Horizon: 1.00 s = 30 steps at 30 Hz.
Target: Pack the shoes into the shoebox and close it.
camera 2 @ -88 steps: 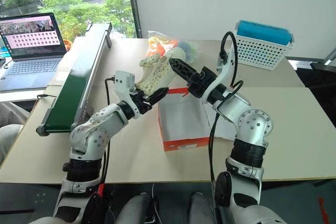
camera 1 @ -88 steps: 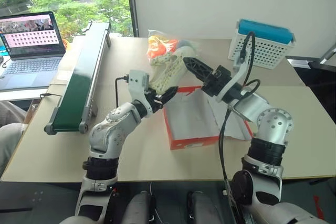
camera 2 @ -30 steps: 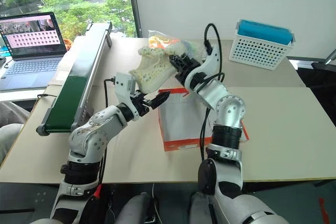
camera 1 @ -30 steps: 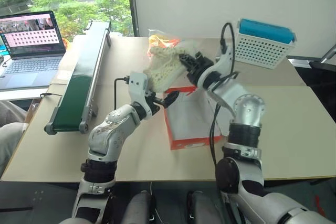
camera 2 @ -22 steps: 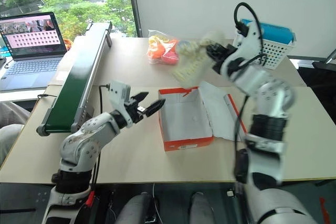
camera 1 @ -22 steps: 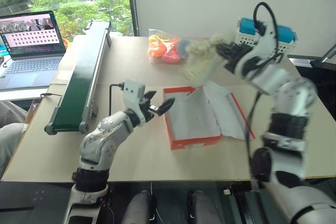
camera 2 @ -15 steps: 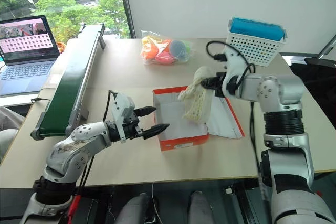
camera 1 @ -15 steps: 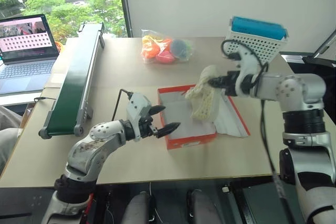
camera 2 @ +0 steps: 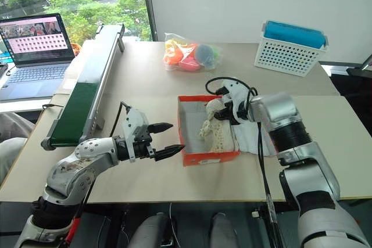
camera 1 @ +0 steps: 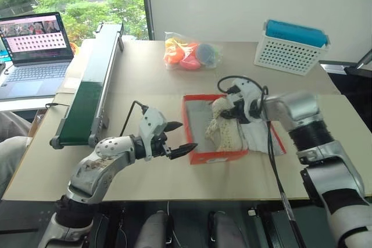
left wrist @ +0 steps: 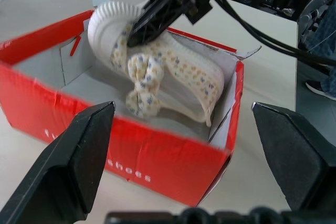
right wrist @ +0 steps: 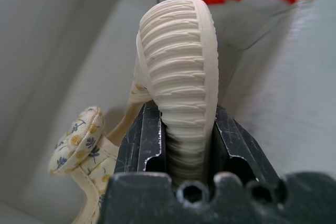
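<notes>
The right end effector (camera 2: 224,112) pinches the shoes (camera 2: 214,125) by a ribbed sole, inside the shoebox (camera 2: 189,137); they look light and floppy. The left end effector (camera 2: 164,140) hangs wide open, empty.

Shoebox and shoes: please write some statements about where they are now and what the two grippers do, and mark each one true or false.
1. The right gripper is shut on the shoes. True.
2. The shoebox has its lid closed. False: it is open, and the shoes are partly inside it.
3. The left gripper is open and holds nothing. True.
4. The left gripper is inside the shoebox. False: it is outside the box, beside the red wall on its own side.
5. The toys lie in the basket. False: they lie on the table, apart from the basket.
</notes>
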Each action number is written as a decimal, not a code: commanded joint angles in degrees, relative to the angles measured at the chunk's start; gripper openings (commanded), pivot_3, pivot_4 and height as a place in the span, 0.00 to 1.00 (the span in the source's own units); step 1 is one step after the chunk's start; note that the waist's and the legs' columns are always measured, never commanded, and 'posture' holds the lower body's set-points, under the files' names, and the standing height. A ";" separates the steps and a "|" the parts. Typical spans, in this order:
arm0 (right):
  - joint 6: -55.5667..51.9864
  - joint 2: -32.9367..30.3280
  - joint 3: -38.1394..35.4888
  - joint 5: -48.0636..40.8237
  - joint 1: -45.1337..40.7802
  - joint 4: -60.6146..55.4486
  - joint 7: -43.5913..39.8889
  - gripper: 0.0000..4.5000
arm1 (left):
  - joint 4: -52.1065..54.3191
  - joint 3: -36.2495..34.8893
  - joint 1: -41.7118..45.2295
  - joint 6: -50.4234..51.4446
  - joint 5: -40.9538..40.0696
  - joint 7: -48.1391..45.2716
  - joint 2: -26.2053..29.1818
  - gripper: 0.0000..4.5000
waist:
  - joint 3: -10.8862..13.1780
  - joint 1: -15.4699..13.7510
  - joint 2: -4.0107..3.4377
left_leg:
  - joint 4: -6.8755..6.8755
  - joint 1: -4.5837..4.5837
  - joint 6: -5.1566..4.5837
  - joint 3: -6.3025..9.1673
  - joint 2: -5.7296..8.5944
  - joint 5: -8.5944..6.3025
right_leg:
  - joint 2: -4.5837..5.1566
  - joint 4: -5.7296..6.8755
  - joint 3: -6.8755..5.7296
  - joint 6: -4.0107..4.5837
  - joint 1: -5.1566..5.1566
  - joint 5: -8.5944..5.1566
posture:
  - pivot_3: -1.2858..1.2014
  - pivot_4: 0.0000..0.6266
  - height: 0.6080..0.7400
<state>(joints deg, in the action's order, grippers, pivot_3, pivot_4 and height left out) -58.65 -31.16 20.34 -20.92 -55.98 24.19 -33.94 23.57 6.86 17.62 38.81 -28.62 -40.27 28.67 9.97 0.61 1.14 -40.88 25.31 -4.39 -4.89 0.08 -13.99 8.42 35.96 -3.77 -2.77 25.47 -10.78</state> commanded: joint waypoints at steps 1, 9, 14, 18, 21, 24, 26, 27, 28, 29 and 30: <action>2.93 0.60 0.91 4.54 -1.29 1.57 -1.54 0.18 | 2.20 -0.44 0.04 -1.03 0.15 0.57 -0.25 1.00 | 0.00 -0.02 0.00 | 0.00 -0.01 0.01 0.02 0.00 0.00 | 0.00 -0.01 -0.03 0.00 -0.03 0.00 | 0.52 0.24 0.69; 0.16 3.73 -3.74 6.33 -1.45 -0.81 -0.06 0.54 | 2.29 -0.83 -0.28 -1.12 0.05 1.24 -0.37 1.00 | 0.00 0.07 0.00 | -0.02 -0.05 0.09 0.05 0.00 0.05 | 0.00 0.03 -0.04 0.00 -0.07 0.00 | 0.52 0.24 0.69; -5.63 5.10 -7.81 5.74 -4.20 -6.54 2.17 0.77 | 1.39 -0.94 0.54 -1.63 1.19 1.80 -0.03 1.00 | 0.01 0.08 -0.01 | -0.01 -0.04 0.16 0.05 0.00 0.09 | 0.00 0.02 -0.03 0.00 -0.03 0.00 | 0.52 0.24 0.69; -9.28 6.26 -10.59 5.84 -5.44 -10.72 4.51 0.77 | 0.72 -1.67 1.85 -1.61 1.23 1.49 0.04 1.00 | 0.01 0.07 -0.01 | 0.01 -0.04 0.18 0.04 -0.01 0.11 | 0.00 0.04 -0.03 0.01 0.00 0.01 | 0.52 0.24 0.69; -6.57 4.80 -9.27 9.38 -5.06 -14.73 7.03 0.77 | -1.04 -2.89 3.07 -2.93 2.55 2.52 -0.32 1.00 | 0.01 0.00 -0.01 | 0.00 -0.04 0.18 0.05 0.00 0.10 | 0.00 0.03 -0.04 0.01 -0.02 0.00 | 0.52 0.24 0.69; -4.12 4.46 -10.25 10.22 -4.35 -18.92 7.85 0.77 | -4.41 -6.14 5.18 -5.01 3.86 7.42 -2.87 1.00 | 0.01 -0.05 -0.01 | 0.00 -0.03 0.18 0.04 0.03 0.10 | 0.01 0.04 -0.03 0.00 0.00 0.00 | 0.52 0.24 0.69; 1.44 4.56 -12.50 6.76 -1.49 -26.87 3.64 0.77 | -9.65 -11.74 8.18 -7.62 6.61 17.23 -6.81 1.00 | 0.01 -0.08 0.00 | 0.00 -0.03 0.18 0.05 0.02 0.10 | 0.00 0.03 -0.04 0.00 -0.01 0.00 | 0.52 0.24 0.69; 4.09 4.32 -14.11 3.89 1.37 -32.85 0.57 0.77 | -12.75 -14.73 9.70 -9.03 9.27 23.52 -8.21 1.00 | 0.01 -0.11 0.01 | 0.01 -0.03 0.18 0.06 0.03 0.11 | 0.00 0.04 -0.05 0.00 0.00 0.00 | 0.52 0.24 0.69; 6.08 4.85 -16.82 0.33 4.45 -38.62 -1.82 0.77 | -15.60 -17.58 10.83 -9.92 11.37 29.03 -9.23 1.00 | 0.01 -0.26 0.02 | 0.03 -0.03 0.17 0.09 0.03 0.10 | -0.01 0.00 -0.08 -0.01 -0.04 0.01 | 0.52 0.24 0.69; 7.06 5.24 -18.66 -1.96 6.55 -42.19 -3.06 0.77 | -17.19 -19.15 11.40 -10.41 12.74 32.13 -9.76 1.00 | 0.01 -0.14 0.02 | 0.04 -0.03 0.17 0.13 0.02 0.10 | -0.01 -0.02 -0.11 -0.02 -0.06 0.01 | 0.52 0.24 0.69; 7.02 5.40 -21.04 -4.87 9.73 -46.05 -4.21 0.77 | -18.74 -21.14 11.47 -10.33 13.40 34.78 -10.05 1.00 | 0.00 0.11 0.03 | 0.06 -0.03 0.17 0.13 0.02 0.10 | -0.02 -0.04 -0.12 -0.02 -0.07 0.01 | 0.52 0.24 0.69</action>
<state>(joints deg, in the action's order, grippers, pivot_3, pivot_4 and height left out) -54.10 -25.60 4.33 -21.31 -47.86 -14.74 -35.78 6.19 -10.52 29.18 30.10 -17.41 -11.05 18.78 9.97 0.73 1.16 -40.82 25.28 -4.22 -4.77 0.10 -13.89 8.40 35.96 -3.87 -2.79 25.40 -10.77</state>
